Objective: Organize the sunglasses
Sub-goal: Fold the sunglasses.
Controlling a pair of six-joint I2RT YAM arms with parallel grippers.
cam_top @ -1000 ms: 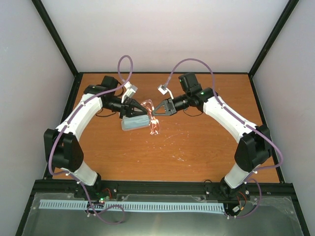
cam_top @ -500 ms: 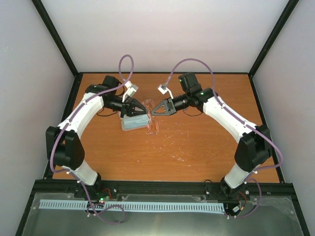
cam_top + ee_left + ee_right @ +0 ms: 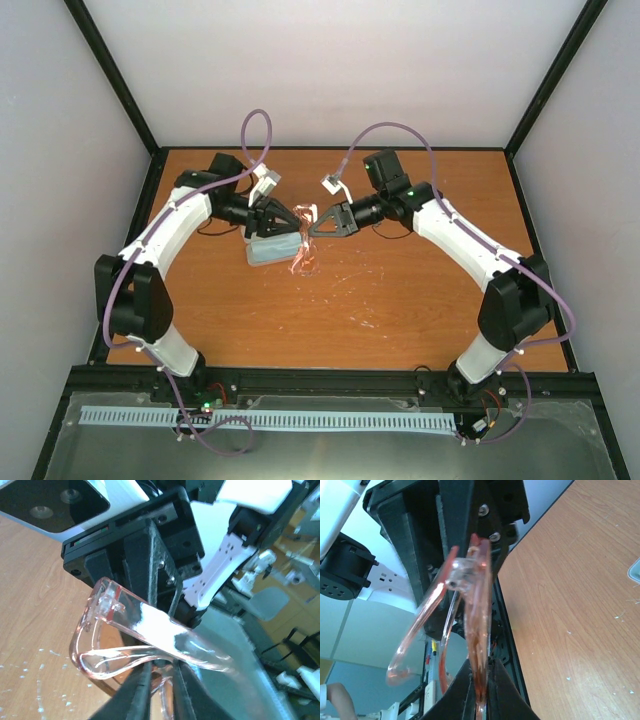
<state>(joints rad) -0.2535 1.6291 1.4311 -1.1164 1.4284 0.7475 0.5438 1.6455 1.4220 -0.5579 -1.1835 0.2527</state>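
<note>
Sunglasses (image 3: 150, 626) in left fingers (image 3: 132, 695), right fingers (image 3: 455, 700) too; faint overhead.

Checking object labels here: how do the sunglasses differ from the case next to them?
The sunglasses are thin, translucent orange-pink; the case is a solid pale blue-grey oblong. The sunglasses are pinched by the left end effector and right end effector; the case lies free on the table. Both are over the table's far half.

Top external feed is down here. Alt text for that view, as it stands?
The left gripper and right gripper meet over the far middle of the wooden table, each clamped on the translucent orange-pink sunglasses held up between them. A pale oblong case lies on the wood beside the left gripper.
</note>
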